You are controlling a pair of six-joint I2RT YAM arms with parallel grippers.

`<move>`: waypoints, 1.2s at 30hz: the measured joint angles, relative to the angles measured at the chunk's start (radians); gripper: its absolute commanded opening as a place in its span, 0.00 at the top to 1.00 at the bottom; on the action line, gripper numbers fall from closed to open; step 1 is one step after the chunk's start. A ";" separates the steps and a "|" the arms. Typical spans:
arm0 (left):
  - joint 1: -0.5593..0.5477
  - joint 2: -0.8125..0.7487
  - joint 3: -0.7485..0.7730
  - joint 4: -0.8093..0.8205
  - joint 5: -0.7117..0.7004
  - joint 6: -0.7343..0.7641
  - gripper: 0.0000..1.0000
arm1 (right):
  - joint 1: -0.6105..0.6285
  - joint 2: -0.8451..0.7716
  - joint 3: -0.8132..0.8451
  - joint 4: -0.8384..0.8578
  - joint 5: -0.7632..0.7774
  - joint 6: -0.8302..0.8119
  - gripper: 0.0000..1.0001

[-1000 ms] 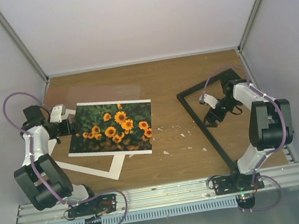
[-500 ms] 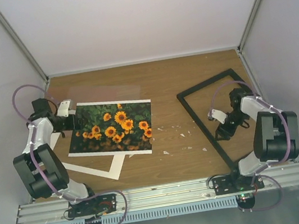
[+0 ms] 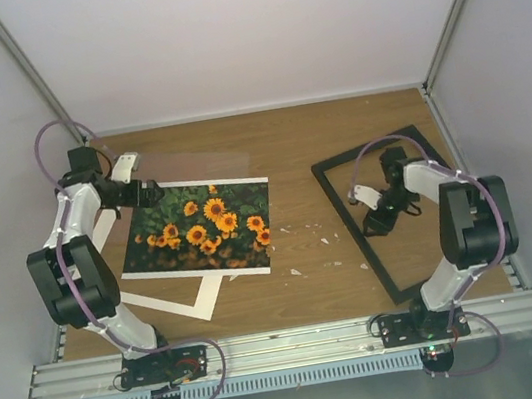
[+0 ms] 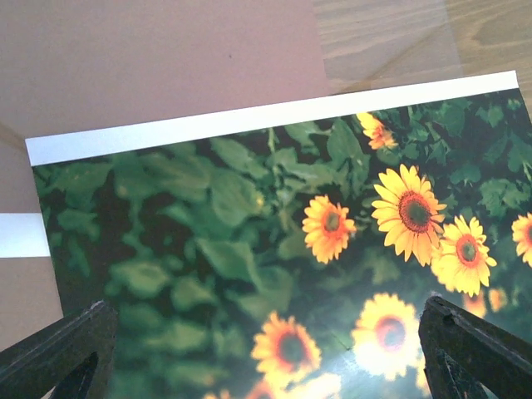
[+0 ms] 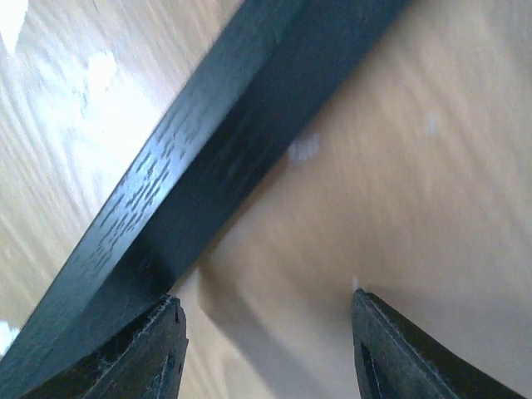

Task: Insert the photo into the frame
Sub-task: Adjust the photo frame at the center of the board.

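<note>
Photo: sunflower photo (image 3: 200,228) lay flat on L half of table (image 3: 286,135), near edge resting on white mat (image 3: 176,303), far-L corner over brown backing board (image 4: 166,58).
Photo axis: long side ran L–R w/ slight tilt; white border showed along far edge.
Frame: black frame (image 3: 368,249) lay flat on R half of table, bare wood showing through its opening.
Frame axis: long side ran far-to-near, leaning R toward near end, i.e. approx. crossed w/ photo's long axis.
Key relation: photo lay L of frame, well apart, w/ a strip of bare wood and white chips (image 3: 323,241) between. Judged: print needs carrying R plus approx. a quarter turn to sit in.
L pincer: my L pincer (image 3: 147,193) hung over photo's far-L corner, jaws spread wide, nothing held; no contact w/ paper.
R pincer: my R pincer (image 3: 376,222) sat low inside frame opening, just beside L rail; jaws partway apart, bare wood between, nothing clamped. Whether one finger touched the rail, couldn't tell.
Nearer arm: L arm to photo; R arm to frame.
Edges: photo's far edge lay near clear sheet (image 3: 189,161); frame's far-R corner near R wall.
Room: open wood betw. photo and frame and beyond frame's far rail; side walls close to both arms.
Risk (judged): thin paper lying flat gives little edge to pinch; may slide or buckle.
</note>
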 measured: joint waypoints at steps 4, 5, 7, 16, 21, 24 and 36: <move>-0.014 0.005 0.008 -0.008 -0.011 -0.001 0.01 | 0.108 0.071 0.073 0.045 -0.037 0.035 0.44; -0.014 0.005 0.008 -0.010 -0.012 -0.002 0.01 | 0.132 0.093 0.098 0.056 -0.048 0.045 0.44; -0.017 0.004 0.003 -0.009 -0.016 -0.003 0.01 | 0.166 0.130 0.139 0.072 -0.069 0.064 0.44; -0.020 -0.079 -0.135 -0.004 -0.043 -0.015 0.01 | 0.253 0.323 0.389 0.064 -0.142 0.154 0.43; -0.020 -0.122 -0.162 0.000 -0.056 -0.025 0.01 | 0.297 0.386 0.476 0.059 -0.154 0.171 0.41; -0.020 -0.138 -0.173 0.002 -0.056 -0.032 0.01 | 0.323 0.410 0.509 0.077 -0.165 0.172 0.40; -0.343 -0.194 -0.186 0.083 -0.154 -0.066 0.01 | 0.318 0.391 0.557 0.051 -0.226 0.230 0.35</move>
